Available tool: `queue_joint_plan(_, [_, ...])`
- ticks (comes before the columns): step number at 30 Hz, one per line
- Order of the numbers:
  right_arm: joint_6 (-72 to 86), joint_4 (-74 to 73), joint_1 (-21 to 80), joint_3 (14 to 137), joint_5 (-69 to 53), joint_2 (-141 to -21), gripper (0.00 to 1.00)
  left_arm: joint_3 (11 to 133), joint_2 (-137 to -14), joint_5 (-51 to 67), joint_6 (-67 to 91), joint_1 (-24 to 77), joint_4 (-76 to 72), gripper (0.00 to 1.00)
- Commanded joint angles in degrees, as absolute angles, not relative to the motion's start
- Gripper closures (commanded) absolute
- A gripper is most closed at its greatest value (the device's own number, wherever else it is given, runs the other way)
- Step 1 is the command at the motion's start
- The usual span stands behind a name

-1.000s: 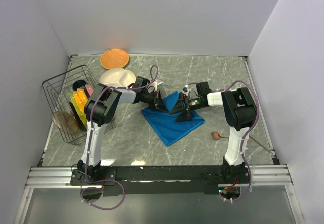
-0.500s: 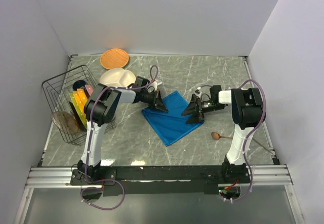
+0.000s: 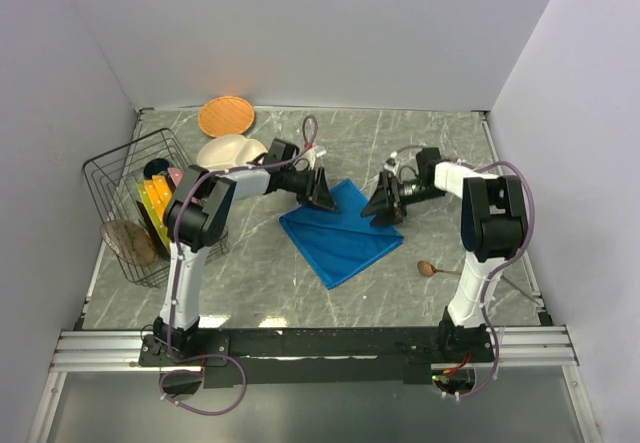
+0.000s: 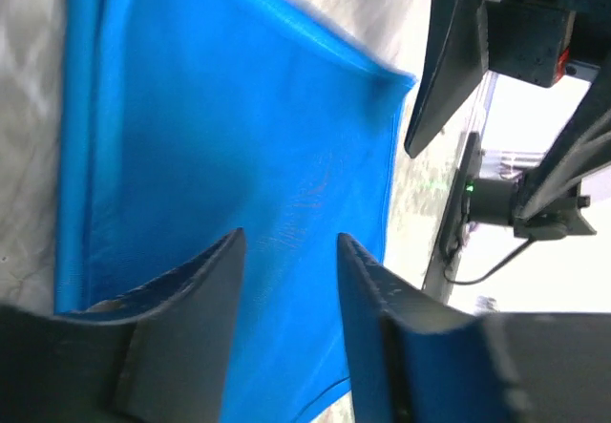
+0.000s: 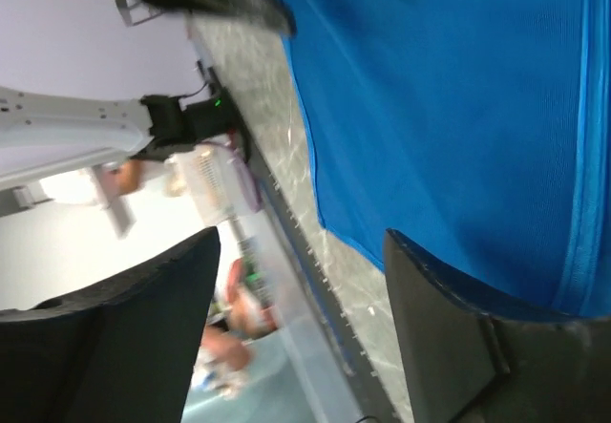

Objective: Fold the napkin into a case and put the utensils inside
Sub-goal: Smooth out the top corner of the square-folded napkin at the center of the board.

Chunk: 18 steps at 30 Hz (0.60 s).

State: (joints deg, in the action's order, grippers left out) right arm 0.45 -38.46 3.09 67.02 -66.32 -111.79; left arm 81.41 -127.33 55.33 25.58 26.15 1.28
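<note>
We note the left gripper (image 3: pixel 322 195) at centre left, jaws spread and empty, over the upper-left edge of the napkin (image 3: pixel 340 238), which lies flat at frame centre. The right gripper (image 3: pixel 381 206), likewise spread and empty, is at its upper-right edge. A wooden spoon (image 3: pixel 427 268) lies lower right, apart from the cloth.

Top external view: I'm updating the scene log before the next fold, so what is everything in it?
napkin: one, bright blue, flat at table centre
wooden spoon: one, brown, right of the napkin
round plate: one, orange, far left corner
divided plate: one, white, beside the left arm
wire basket: one, dark, left edge
colourful plates: several, mixed, upright in the wire basket
table: one, grey marbled
left hand: one, black, open, napkin's far left edge
right hand: one, black, open, napkin's far right edge
</note>
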Motion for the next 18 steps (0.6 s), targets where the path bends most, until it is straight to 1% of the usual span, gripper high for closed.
queue_joint_plan(1, [-0.4, -42.9, 2.8, 73.5, -61.7, -105.6, 0.28, 86.8, -117.0, 51.0, 14.2, 26.4, 9.0, 0.48])
queue_joint_plan(3, [-0.1, -42.4, 2.8, 74.1, -57.2, -104.7, 0.32, 87.1, -115.1, 48.6, 8.4, 26.2, 14.1, 0.47])
queue_joint_plan(4, [1.5, -41.8, 2.8, 74.4, -54.8, -104.4, 0.37, 86.8, -113.0, 46.8, 6.5, 26.0, 15.5, 0.47])
queue_joint_plan(7, [2.6, -41.1, 2.9, 75.8, -45.6, -104.6, 0.42, 85.1, -110.2, 41.6, -0.2, 25.4, 21.0, 0.46])
queue_joint_plan(10, [3.3, -41.3, 3.1, 77.2, -39.7, -105.8, 0.43, 86.2, -111.0, 39.4, -8.4, 25.0, 29.7, 0.47])
queue_joint_plan(12, [3.7, -41.5, 3.7, 77.7, -37.4, -106.9, 0.43, 86.0, -111.4, 38.4, -13.2, 25.0, 32.4, 0.47])
queue_joint_plan(15, [4.0, -40.3, 4.5, 77.3, -34.7, -107.1, 0.44, 82.9, -110.2, 36.0, -13.0, 25.0, 31.2, 0.47])
queue_joint_plan(18, [3.4, -39.8, 5.0, 76.4, -32.6, -108.0, 0.45, 82.4, -110.5, 34.1, -10.7, 24.7, 30.3, 0.46])
